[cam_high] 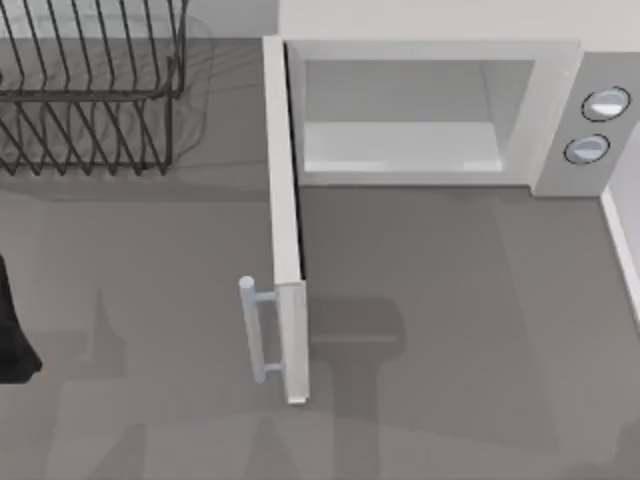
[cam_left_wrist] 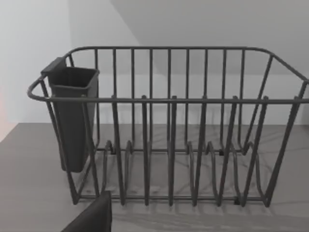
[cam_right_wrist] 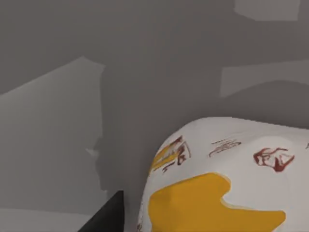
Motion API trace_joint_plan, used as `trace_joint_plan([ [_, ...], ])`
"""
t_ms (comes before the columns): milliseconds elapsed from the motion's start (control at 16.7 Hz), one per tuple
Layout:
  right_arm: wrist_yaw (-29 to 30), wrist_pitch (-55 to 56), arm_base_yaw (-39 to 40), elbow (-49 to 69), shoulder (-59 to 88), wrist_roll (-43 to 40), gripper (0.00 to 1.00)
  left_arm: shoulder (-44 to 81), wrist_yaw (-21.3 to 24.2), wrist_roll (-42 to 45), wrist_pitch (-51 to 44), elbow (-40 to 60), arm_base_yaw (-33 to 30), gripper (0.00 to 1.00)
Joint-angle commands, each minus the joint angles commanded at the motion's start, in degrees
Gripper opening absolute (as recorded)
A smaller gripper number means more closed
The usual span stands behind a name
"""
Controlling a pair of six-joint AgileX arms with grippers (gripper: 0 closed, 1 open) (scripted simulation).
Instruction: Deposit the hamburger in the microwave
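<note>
The hamburger (cam_right_wrist: 217,183), white with an orange-yellow patch and brown marks, looms close in the right wrist view, above the grey table. My right gripper is shut on it, and one dark finger (cam_right_wrist: 107,215) shows beside it. The white-grey microwave (cam_high: 560,120) stands at the back right with its door (cam_high: 285,230) swung fully open toward the front. Its pale cavity (cam_high: 410,140) holds nothing. My left gripper (cam_high: 10,335) is parked at the table's far left edge.
A dark wire rack (cam_high: 90,90) stands at the back left; the left wrist view shows the rack (cam_left_wrist: 169,125) with a dark cup (cam_left_wrist: 72,116) hung on its side. The door's bar handle (cam_high: 255,325) juts left. Two silver knobs (cam_high: 597,125) sit on the microwave's right panel.
</note>
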Motion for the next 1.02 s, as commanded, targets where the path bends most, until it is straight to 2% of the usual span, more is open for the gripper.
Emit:
trace_joint_plan([
  [360, 0.0, 0.0, 0.0, 0.0, 0.0, 0.0, 0.02, 0.0, 0.0, 0.0, 0.0, 0.0, 0.0, 1.00],
  [840, 0.0, 0.0, 0.0, 0.0, 0.0, 0.0, 0.00, 0.0, 0.0, 0.0, 0.0, 0.0, 0.0, 1.00],
  [900, 0.7, -6.0, 0.3, 2.5, -4.0, 1.8, 0.00, 0.0, 0.0, 0.0, 0.0, 0.0, 0.0, 1.00],
  [1020, 0.7, -6.9, 0.2, 3.2, -4.3, 1.7, 0.00, 0.0, 0.0, 0.0, 0.0, 0.0, 0.0, 1.00],
])
